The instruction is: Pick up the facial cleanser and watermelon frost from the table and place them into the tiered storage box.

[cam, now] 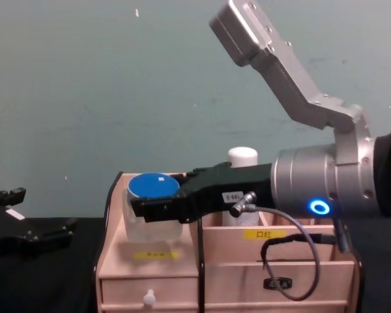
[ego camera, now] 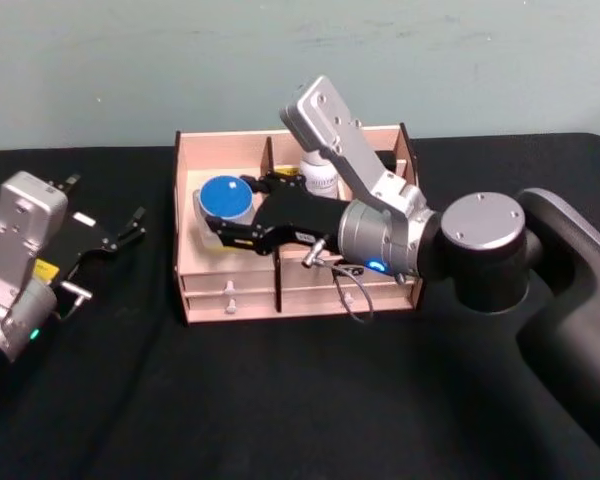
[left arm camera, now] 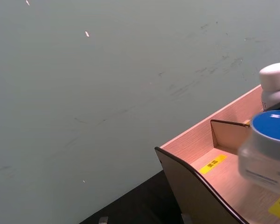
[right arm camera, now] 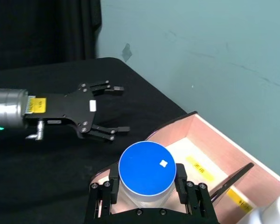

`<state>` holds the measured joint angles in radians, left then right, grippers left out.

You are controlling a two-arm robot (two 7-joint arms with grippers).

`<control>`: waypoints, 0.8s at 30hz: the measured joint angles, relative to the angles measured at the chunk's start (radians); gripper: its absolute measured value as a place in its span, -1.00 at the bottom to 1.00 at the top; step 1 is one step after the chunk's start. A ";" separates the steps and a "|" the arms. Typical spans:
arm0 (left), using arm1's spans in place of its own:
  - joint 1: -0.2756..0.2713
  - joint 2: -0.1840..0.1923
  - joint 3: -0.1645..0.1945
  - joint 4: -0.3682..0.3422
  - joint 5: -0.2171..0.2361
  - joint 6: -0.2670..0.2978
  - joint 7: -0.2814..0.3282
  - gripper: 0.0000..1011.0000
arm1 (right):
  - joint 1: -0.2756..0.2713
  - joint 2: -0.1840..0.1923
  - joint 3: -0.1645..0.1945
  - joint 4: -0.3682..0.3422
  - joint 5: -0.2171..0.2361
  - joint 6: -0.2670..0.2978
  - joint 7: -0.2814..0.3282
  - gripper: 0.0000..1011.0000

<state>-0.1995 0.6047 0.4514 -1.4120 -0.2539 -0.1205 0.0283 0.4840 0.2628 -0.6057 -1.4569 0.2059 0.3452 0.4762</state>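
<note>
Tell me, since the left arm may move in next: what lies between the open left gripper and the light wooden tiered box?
Only bare black tablecloth separates the left gripper from the light wooden tiered box, as the head view shows.

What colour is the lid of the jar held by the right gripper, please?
Blue; the lid shows best in the right wrist view.

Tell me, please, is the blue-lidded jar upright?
Upright: the jar shows its blue lid facing up, held by the right gripper over the storage box.
</note>
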 joint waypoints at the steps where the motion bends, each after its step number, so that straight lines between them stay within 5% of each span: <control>1: 0.000 0.000 0.000 0.000 0.000 0.000 0.000 1.00 | 0.008 -0.005 0.000 0.014 0.000 -0.004 0.000 0.42; 24: 0.000 0.000 0.000 0.000 0.000 0.000 0.000 1.00 | 0.077 -0.059 -0.012 0.161 -0.018 -0.038 -0.004 0.42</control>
<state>-0.1995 0.6047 0.4514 -1.4120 -0.2539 -0.1205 0.0283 0.5611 0.2039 -0.6177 -1.2954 0.1884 0.3074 0.4720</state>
